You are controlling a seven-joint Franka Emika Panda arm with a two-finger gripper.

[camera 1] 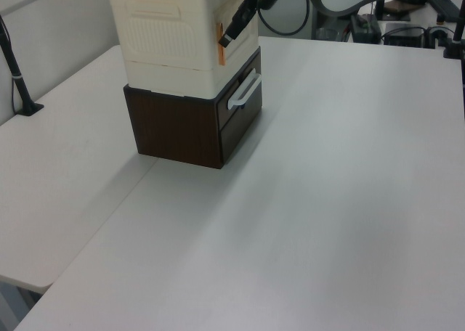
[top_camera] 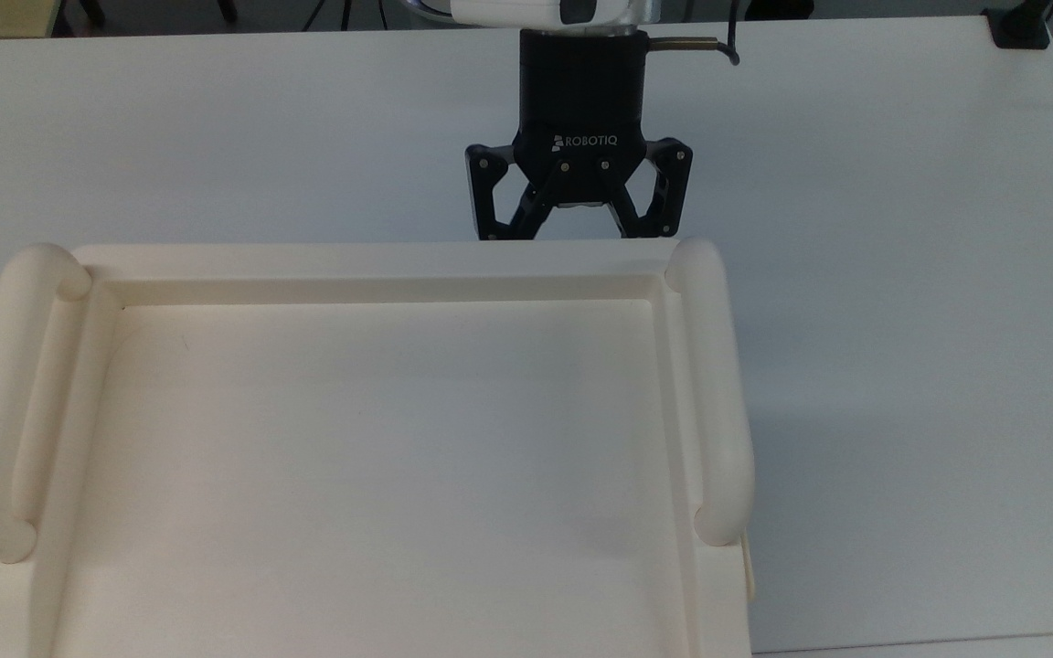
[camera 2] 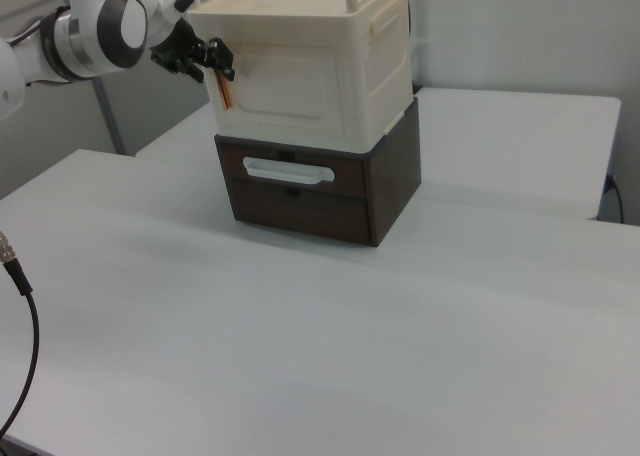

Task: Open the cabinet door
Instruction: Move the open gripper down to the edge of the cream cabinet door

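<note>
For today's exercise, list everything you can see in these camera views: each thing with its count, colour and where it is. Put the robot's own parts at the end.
Table: one, white, under everything.
Drawer unit: one, dark brown with a white handle, on the table.
Cabinet: one, cream, stacked on the drawer unit.
Cabinet door: one, cream, on the cabinet's front above the drawer handle.
Orange strip: one, at the cabinet's front corner.
Side rails: two, cream, along the cabinet top's edges.
Cable: one, black, the right view's left edge.
Robot arm: one, white.
Gripper: one, black, at the door's edge near the orange strip.
</note>
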